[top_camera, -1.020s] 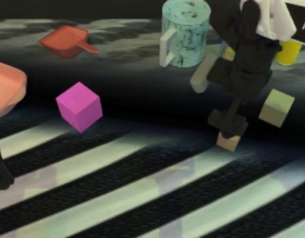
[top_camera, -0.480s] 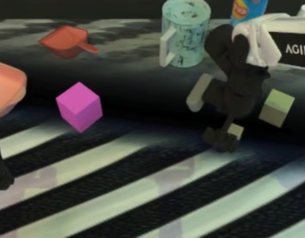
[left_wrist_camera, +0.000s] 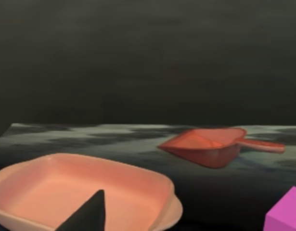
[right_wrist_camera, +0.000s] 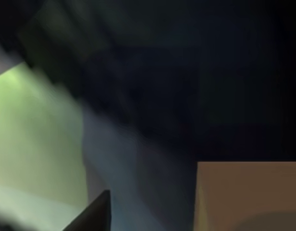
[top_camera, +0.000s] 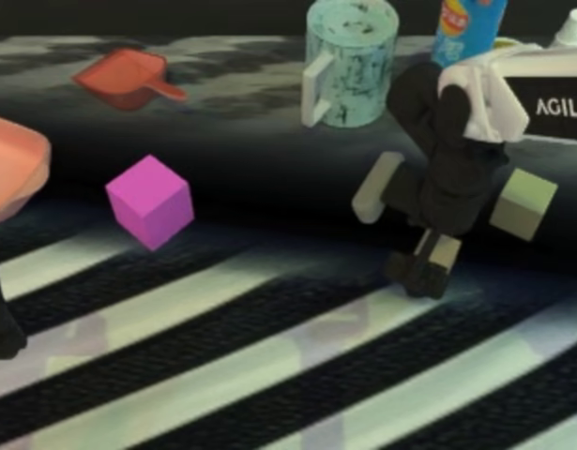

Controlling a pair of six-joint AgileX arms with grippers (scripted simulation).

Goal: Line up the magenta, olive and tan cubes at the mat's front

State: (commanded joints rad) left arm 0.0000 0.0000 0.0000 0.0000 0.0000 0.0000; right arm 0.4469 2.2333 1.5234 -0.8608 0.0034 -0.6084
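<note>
Currently the right claw [top_camera: 427, 272] is open at the tan cube [top_camera: 445, 250], just left of the olive cube [top_camera: 523, 203]. Next: carry it to the mat's [top_camera: 269, 375] front. Left arm parked.

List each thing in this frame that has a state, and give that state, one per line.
tan cube: between the right gripper's fingers
right gripper: open at the tan cube
olive cube: free on the mat, right of the arm
magenta cube: free, untouched, on the left
left gripper: parked at the left edge beside the pink dish
mug: upright
red scoop: lying flat
</note>
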